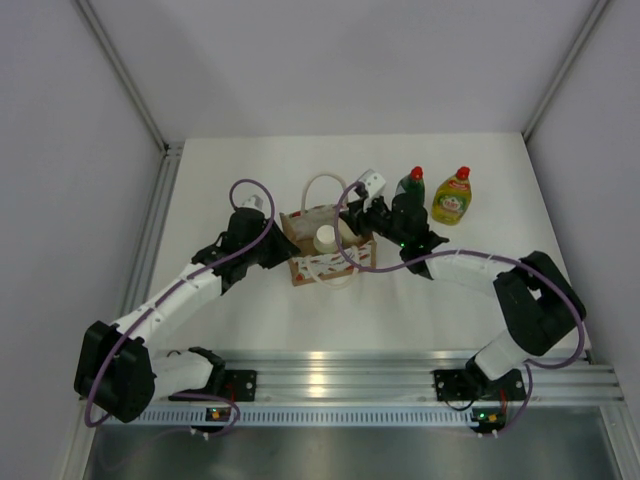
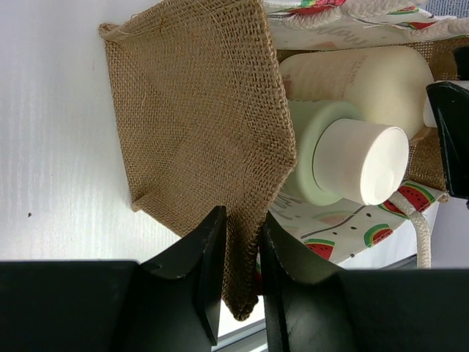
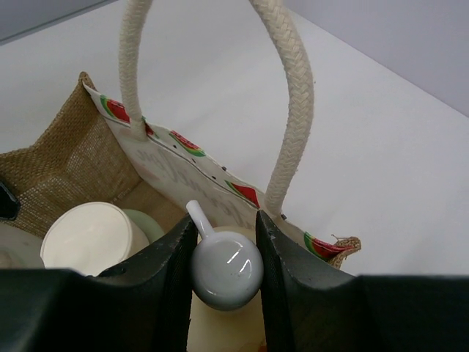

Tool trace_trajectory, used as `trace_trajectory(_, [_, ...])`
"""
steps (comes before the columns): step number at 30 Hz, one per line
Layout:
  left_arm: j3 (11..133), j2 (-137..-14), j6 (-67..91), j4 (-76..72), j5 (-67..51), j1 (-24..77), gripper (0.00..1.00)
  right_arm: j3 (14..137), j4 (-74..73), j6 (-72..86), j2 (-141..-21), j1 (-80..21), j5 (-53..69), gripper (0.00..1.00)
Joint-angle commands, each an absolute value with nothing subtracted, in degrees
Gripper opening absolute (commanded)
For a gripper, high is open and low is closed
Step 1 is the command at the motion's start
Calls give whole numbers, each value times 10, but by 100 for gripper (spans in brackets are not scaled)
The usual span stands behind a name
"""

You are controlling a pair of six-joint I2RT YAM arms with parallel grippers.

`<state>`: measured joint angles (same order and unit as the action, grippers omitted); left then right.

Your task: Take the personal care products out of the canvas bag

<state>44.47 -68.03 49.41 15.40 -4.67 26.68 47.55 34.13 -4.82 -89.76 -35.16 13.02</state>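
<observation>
The canvas bag (image 1: pixel 318 268) stands mid-table with its mouth open. My left gripper (image 2: pixel 242 220) is shut on the bag's burlap side wall (image 2: pixel 198 125), pinching its rim. Inside the bag lie a pale green cylinder with a white cap (image 2: pixel 352 161) and a cream pump bottle (image 2: pixel 359 77). My right gripper (image 3: pixel 225 218) is shut on the pump head (image 3: pixel 227 270) of the cream bottle, still inside the bag. The white cap (image 3: pixel 94 238) sits to its left. A dark green bottle (image 1: pixel 411 188) and a yellow bottle (image 1: pixel 452 197), both red-capped, stand on the table right of the bag.
A rope handle (image 3: pixel 293 110) loops up just behind my right fingers; the other handle (image 1: pixel 322 188) lies toward the front. The right arm (image 1: pixel 470 268) reaches in close in front of the green bottle. Side walls enclose the white table (image 1: pixel 250 170).
</observation>
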Motion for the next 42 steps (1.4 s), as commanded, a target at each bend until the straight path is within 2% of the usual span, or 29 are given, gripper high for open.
trace_trajectory(1, [455,-681,494,141,-39,268,28,509,426,-45,-835,-365,151,0])
trace_trajectory(29, [455,-686,503,141,-35,268,28,668,170,-89,-719,-366,151,0])
trace_trajectory(37, [452,-678,503,141,-32,267,28,747,78,-106,-697,-358,123,0])
trace_trajectory(42, [450,-679,505,141,-29,268,28,750,60,-119,-672,-349,91,0])
